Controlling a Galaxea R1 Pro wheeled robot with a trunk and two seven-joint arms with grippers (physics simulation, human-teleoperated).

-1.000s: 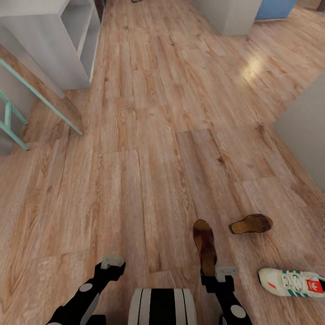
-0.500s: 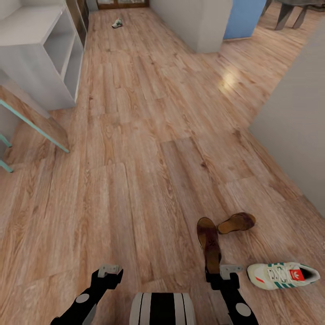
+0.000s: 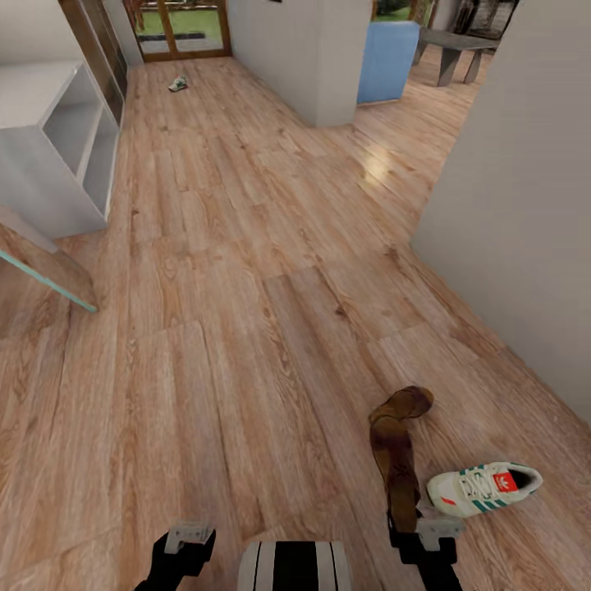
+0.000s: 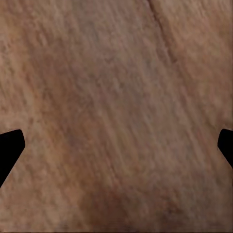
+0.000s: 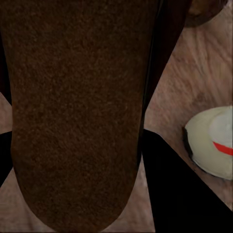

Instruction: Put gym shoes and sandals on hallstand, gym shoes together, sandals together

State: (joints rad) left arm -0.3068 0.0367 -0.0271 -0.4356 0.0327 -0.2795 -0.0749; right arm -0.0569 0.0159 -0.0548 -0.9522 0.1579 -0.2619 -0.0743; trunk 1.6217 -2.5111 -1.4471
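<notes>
My right claw (image 3: 408, 525) seems clamped on one sandal (image 3: 393, 460); left claw (image 4: 116, 145) gapes empty. I'd carry it level towards the rack (image 3: 57, 156).

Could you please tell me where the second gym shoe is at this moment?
In the head view, the second gym shoe lies far down the corridor floor, near the glazed door, beyond the hallstand.

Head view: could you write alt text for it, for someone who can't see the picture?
The robot's right gripper holds a dark brown sandal over a wood-plank corridor floor. A second sandal and a cream sneaker lie on the floor nearby; another sneaker lies far down the corridor, past a pale shoe rack.
</notes>
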